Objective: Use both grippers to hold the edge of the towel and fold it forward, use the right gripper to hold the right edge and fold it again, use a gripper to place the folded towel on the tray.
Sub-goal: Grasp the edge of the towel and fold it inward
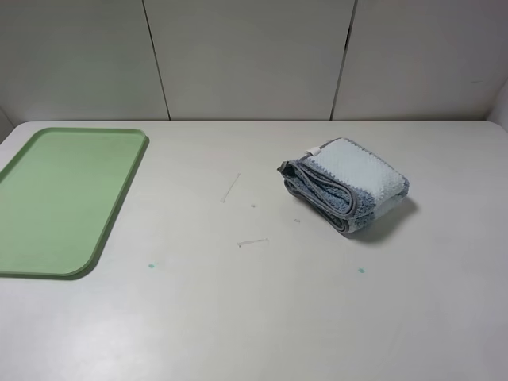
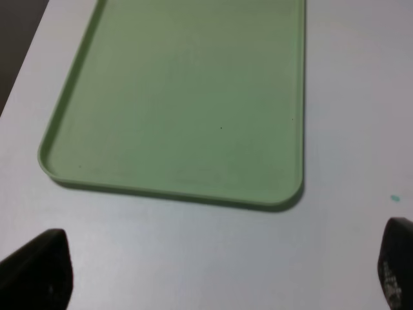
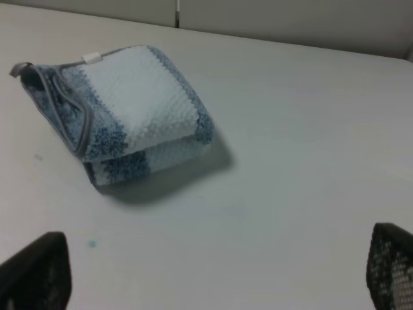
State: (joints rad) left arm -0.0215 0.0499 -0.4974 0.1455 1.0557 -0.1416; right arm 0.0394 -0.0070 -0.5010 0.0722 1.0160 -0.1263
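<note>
Lying folded into a thick bundle, the towel [image 1: 347, 186] was seen on the right of the tabletop [image 1: 254, 317], well apart from the tray [image 1: 63, 198] at the left. The left claw [image 2: 217, 261] was held wide open near the tray. The right claw [image 3: 213, 268] was spread equally wide near the towel.

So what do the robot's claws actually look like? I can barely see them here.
Only the fingertips show, in the wrist views. The left gripper and right gripper each have two, black and blunt, with a surface that looks finely dimpled. Arms and cables are out of view.
</note>
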